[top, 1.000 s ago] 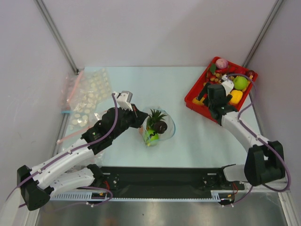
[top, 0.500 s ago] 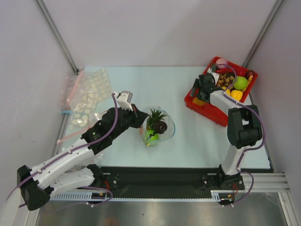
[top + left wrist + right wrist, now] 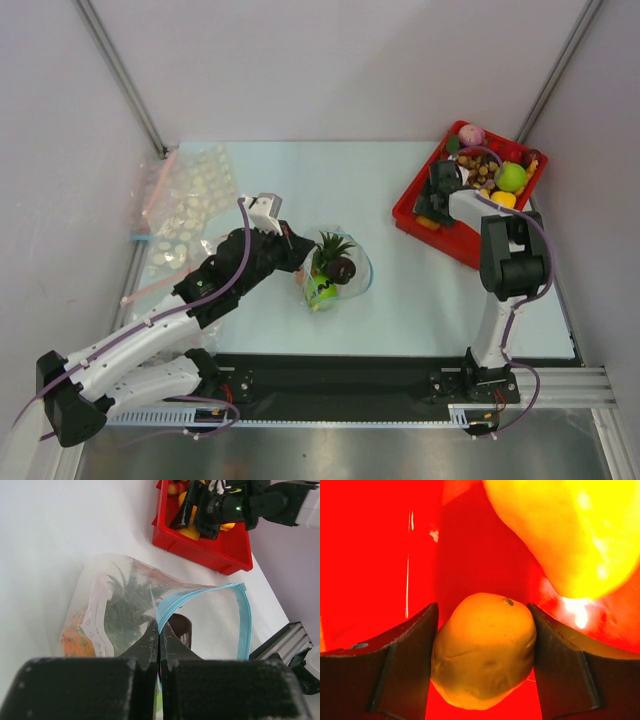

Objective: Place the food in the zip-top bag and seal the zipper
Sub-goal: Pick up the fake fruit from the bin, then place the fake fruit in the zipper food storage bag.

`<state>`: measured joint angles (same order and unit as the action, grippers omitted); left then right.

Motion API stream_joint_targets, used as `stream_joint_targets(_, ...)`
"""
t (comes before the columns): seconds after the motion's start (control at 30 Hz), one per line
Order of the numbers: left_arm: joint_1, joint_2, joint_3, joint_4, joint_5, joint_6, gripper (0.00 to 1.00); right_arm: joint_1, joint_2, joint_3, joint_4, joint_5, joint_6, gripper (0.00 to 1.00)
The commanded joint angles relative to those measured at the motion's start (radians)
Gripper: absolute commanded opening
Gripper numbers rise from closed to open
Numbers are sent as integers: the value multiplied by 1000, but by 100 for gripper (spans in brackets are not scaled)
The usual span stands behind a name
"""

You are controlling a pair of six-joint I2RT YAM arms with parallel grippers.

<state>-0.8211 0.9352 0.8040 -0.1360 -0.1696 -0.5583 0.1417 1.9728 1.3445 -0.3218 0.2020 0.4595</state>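
Left gripper (image 3: 159,632) pinching zip-top bag (image 3: 102,592); right gripper (image 3: 482,630) apparently clasping yellow piece (image 3: 484,667), in tray (image 3: 375,555)

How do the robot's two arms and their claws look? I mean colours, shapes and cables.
Both arms are alike: the left arm and the right arm have white tube-like links joined by bulky black joints. A thin purple cable runs loosely along each. The left claw and the right claw each have two flat black fingers. A small green light glows on the right wrist.
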Motion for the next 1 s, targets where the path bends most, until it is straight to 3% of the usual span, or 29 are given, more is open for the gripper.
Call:
stream_joint_targets(0.0,7,-7,8,49,13,3,0,4,-178,-65,44,28,11,40)
stream_joint_targets(0.17,7,-6,8,49,15,1,0,6,-394,-175,110,51,5,39)
stream_joint_targets(0.5,7,-4,9,49,12,3,0,39,-586,-214,99,-45,-5,36)
stream_joint_targets(0.63,7,-1,11,49,19,1,0,156,-743,-307,187,-105,-41,38)
stream_joint_targets(0.87,7,-21,12,39,24,6,0,504,-1116,-569,501,-151,-156,39)
stream_joint_targets(0.97,7,-15,12,39,12,6,0,576,-1219,-608,558,-228,-192,38)
